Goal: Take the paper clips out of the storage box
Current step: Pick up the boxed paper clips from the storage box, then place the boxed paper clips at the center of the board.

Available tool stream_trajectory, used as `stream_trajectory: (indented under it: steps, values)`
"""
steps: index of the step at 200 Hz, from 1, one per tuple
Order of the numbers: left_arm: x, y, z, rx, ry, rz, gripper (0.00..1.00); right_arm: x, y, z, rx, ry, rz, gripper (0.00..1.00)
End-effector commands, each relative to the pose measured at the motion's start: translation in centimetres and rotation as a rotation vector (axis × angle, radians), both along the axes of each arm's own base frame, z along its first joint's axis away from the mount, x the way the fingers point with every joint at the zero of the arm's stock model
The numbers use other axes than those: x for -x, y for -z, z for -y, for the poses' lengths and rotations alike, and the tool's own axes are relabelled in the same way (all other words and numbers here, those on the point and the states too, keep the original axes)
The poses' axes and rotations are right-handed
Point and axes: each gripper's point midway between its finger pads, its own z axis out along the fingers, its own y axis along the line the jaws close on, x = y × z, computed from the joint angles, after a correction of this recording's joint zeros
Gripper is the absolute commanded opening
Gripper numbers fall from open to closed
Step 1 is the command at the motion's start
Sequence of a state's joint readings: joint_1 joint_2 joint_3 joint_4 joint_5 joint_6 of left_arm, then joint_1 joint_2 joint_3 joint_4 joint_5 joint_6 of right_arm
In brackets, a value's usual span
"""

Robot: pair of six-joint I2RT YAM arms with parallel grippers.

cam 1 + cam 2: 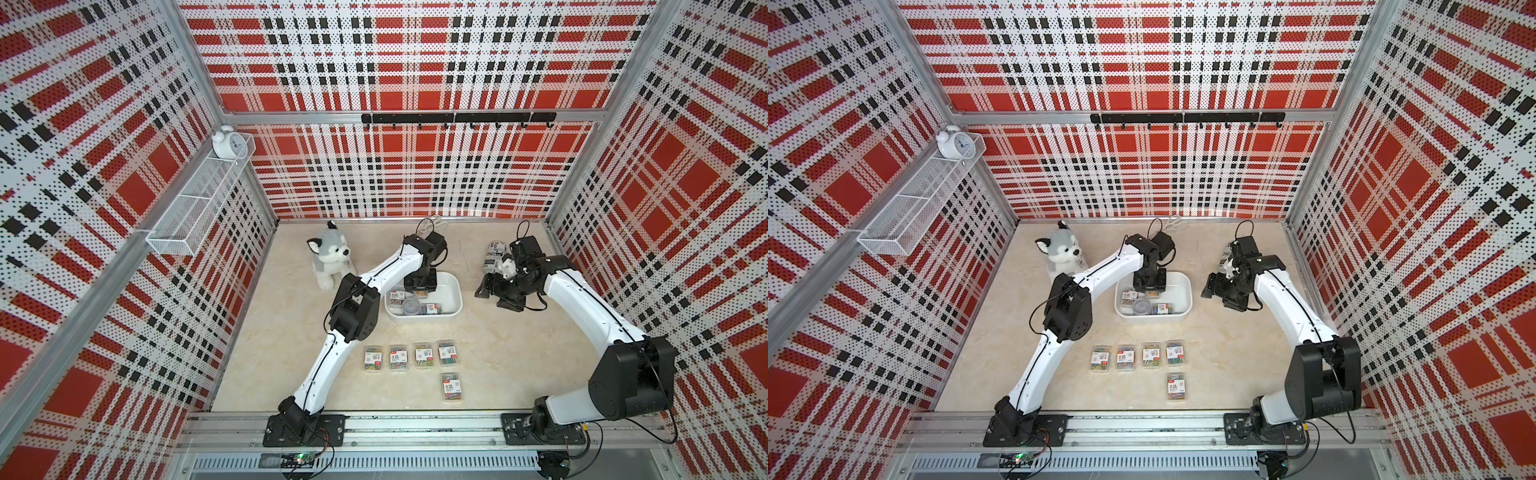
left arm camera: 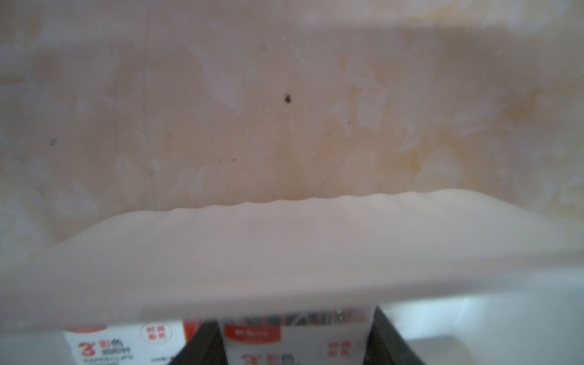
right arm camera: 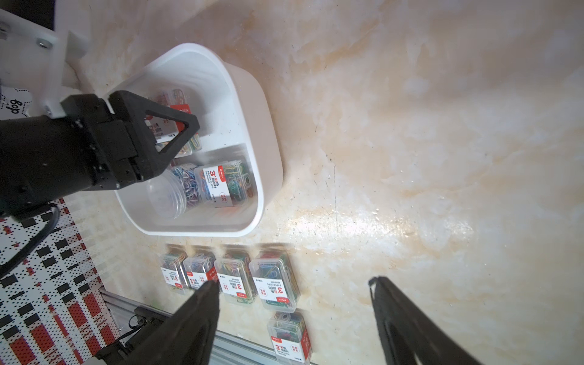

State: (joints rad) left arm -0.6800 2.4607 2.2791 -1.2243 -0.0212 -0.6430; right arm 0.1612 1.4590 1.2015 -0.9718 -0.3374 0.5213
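The white storage box [image 1: 457, 291] [image 1: 1187, 291] stands mid-table. My left gripper [image 1: 420, 287] reaches down into it, shut on one clear case of paper clips [image 2: 297, 344], which sits between the black fingers [image 2: 202, 341]. Another case [image 2: 126, 344] lies beside it. Still inside the box are a round clear tub [image 3: 177, 186] and a labelled case [image 3: 224, 183]. Several cases [image 1: 423, 354] lie in a row on the table in front of the box, with a single case [image 1: 451, 386] nearer the front. My right gripper [image 1: 496, 296] [image 3: 293, 282] hangs open and empty to the right of the box.
A plush dog [image 1: 330, 259] sits left of the box. A black-and-white printed cylinder [image 1: 494, 253] lies behind my right gripper. White scissors [image 1: 434, 224] lie at the back wall. A wire-mesh basket [image 1: 199, 208] with an alarm clock [image 1: 227, 143] hangs on the left wall.
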Motion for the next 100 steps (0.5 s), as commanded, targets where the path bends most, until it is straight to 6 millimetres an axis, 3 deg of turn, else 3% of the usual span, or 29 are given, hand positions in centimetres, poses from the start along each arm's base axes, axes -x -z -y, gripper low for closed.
stream_trajectory:
  steps: [1, 59, 100]
  values:
    - [-1.3, -6.3, 0.1, 0.075, -0.036, 0.118, 0.49, -1.0, -0.6, 0.0, -0.008, 0.008, 0.030, 0.81]
    - [0.0, -13.0, -1.3, 0.116, -0.092, 0.191, 0.49, -2.0, -1.1, 0.3, 0.021, -0.007, 0.039, 0.81]
    - [4.2, -16.4, -0.8, 0.145, -0.115, 0.199, 0.49, -1.7, -0.7, 0.2, 0.021, -0.017, 0.025, 0.81]
